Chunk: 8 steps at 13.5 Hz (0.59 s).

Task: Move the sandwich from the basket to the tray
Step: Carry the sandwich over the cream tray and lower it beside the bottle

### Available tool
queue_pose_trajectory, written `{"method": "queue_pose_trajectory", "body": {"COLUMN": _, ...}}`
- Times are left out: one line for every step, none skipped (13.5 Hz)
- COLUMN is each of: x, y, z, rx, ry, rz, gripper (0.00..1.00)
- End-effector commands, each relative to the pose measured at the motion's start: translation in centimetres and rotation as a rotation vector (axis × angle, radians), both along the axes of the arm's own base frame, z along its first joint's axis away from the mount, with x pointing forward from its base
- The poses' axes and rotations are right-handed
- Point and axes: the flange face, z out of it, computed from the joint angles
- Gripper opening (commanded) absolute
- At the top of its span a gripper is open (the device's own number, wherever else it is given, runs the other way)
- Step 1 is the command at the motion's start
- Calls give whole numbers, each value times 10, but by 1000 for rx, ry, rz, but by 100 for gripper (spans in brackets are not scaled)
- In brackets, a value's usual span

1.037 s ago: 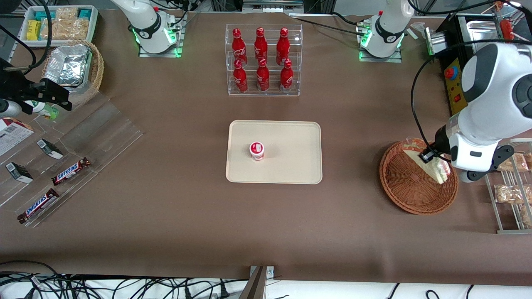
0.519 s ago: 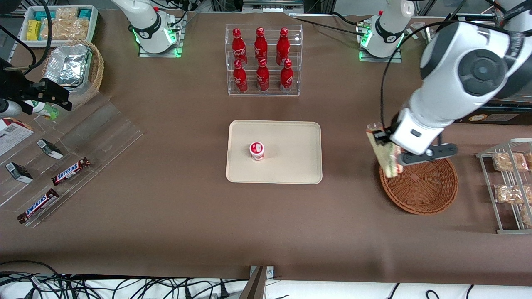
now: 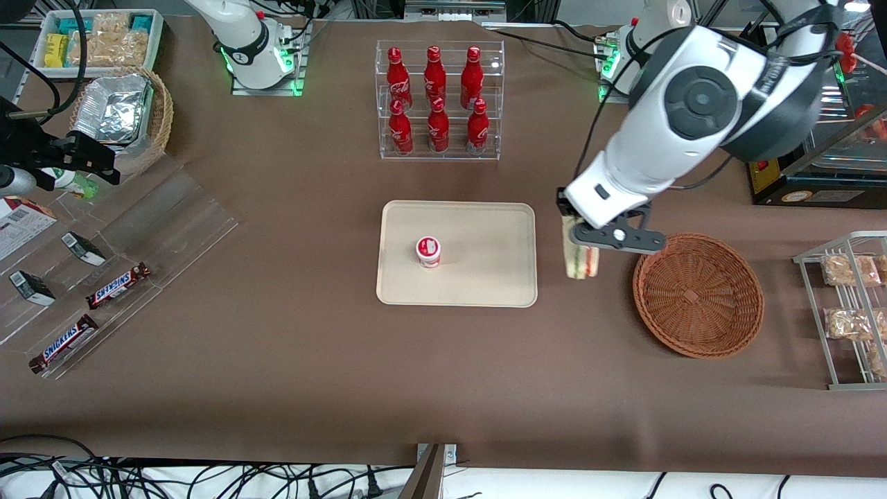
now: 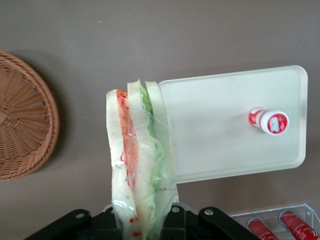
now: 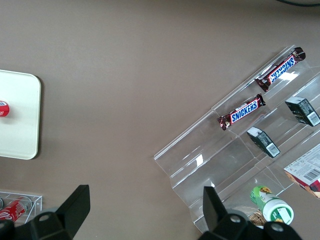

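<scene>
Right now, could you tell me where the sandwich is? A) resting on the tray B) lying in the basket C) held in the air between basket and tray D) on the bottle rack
C: the pincer grips the sandwich above the table, between the empty basket and the tray.

Change log, my left arm: the tool (image 3: 579,242), above the basket (image 3: 698,294) a second ago, now hangs above bare worktop (image 3: 589,360) between basket and tray (image 3: 457,253), clamped on the sandwich (image 3: 581,255). Sandwich: formerly held above the basket, then carried over its rim, now clear of it and hanging upright just beside the tray's edge. Basket: I now see it without the sandwich.
</scene>
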Motion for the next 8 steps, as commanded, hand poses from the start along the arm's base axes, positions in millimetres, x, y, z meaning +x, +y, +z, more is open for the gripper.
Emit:
{"method": "queue_pose_trajectory", "body": {"x": -7, "y": -23, "z": -13, "rx": -8, "ry": -5, "rz": -51, "gripper": 12}}
{"method": "queue_pose_trajectory", "body": {"x": -9, "y": -29, "z": -24, "rx": -17, "ry": -19, "rz": -55, "gripper": 12}}
{"method": "queue_pose_trajectory", "body": {"x": -14, "y": -40, "z": -39, "rx": -26, "ry": -30, "rz": -46, "gripper": 12}}
{"method": "queue_pose_trajectory", "body": {"x": -17, "y": -47, "z": -55, "rx": -28, "ry": -31, "rz": -25, "gripper": 12}}
{"method": "queue_pose_trajectory", "body": {"x": -19, "y": -52, "z": -69, "rx": -31, "ry": -23, "rz": -26, "gripper": 13}}
{"method": "queue_pose_trajectory", "body": {"x": -21, "y": -58, "z": -84, "rx": -27, "ry": -1, "rz": -36, "gripper": 14}}
{"method": "queue_pose_trajectory", "body": {"x": -21, "y": -63, "z": -100, "rx": -5, "ry": 0, "rz": -53, "gripper": 15}}
{"method": "queue_pose_trajectory", "body": {"x": -24, "y": -74, "z": -117, "rx": 14, "ry": 1, "rz": -58, "gripper": 16}}
